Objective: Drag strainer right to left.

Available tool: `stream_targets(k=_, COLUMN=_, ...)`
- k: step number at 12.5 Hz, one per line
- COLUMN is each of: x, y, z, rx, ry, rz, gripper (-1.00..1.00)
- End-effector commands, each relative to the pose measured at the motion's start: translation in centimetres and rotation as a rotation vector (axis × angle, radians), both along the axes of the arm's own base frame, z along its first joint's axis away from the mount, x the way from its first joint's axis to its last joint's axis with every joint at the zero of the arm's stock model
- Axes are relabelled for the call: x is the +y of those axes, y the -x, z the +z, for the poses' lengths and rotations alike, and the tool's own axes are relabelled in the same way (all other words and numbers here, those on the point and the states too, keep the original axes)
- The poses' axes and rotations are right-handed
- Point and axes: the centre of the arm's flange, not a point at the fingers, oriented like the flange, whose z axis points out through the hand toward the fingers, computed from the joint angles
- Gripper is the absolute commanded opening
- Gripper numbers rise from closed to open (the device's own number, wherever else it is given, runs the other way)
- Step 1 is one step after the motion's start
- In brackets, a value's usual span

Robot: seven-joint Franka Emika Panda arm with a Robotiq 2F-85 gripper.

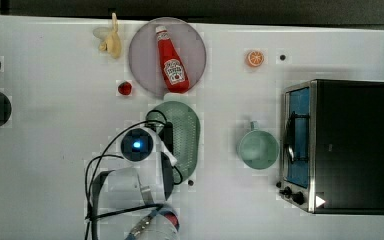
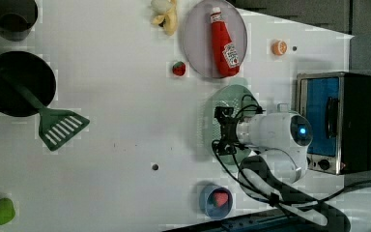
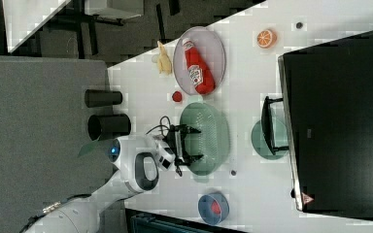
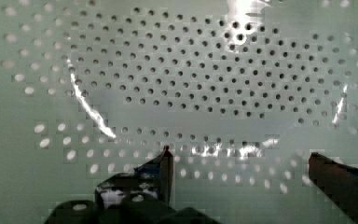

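Sage-green strainer (image 1: pixel 184 131) lies lengthwise toward the plate (image 1: pixel 142 55), claw (image 3: pixel 194 143) spread inside.

Robot lab, mock kitchen: white table (image 1: pixel 55 125) carrying toaster oven (image 1: pixel 340 145); beside it toy orange (image 1: pixel 255 58), ketchup (image 1: pixel 171 60), banana (image 1: pixel 111 40), pan (image 2: pixel 17 82).

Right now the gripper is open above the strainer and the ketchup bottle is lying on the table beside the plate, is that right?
Not quite. The ketchup bottle lies on the grey plate, as the top view shows. The gripper is indeed open above the strainer.
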Motion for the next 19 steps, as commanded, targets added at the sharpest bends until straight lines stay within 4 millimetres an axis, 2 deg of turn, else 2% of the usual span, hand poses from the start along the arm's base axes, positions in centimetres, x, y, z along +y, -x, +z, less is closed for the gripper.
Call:
stream_targets(k=1, x=4.9, y=0.4, z=0.0, rx=-0.009, ry=0.001, rz=-0.031, gripper=1.00)
stream_targets(k=12, x=15.7, y=-0.9, z=0.2, rx=0.004, ry=-0.064, rz=-0.011, gripper=1.00)
stream_targets(k=16, x=19.8, y=-0.5, z=0.3, rx=-0.003, ry=-0.079, rz=-0.047, gripper=1.00)
stream_targets(k=19, x=22.0, y=-0.4, z=0.4, rx=-0.012, ry=-0.090, rz=-0.042, gripper=1.00)
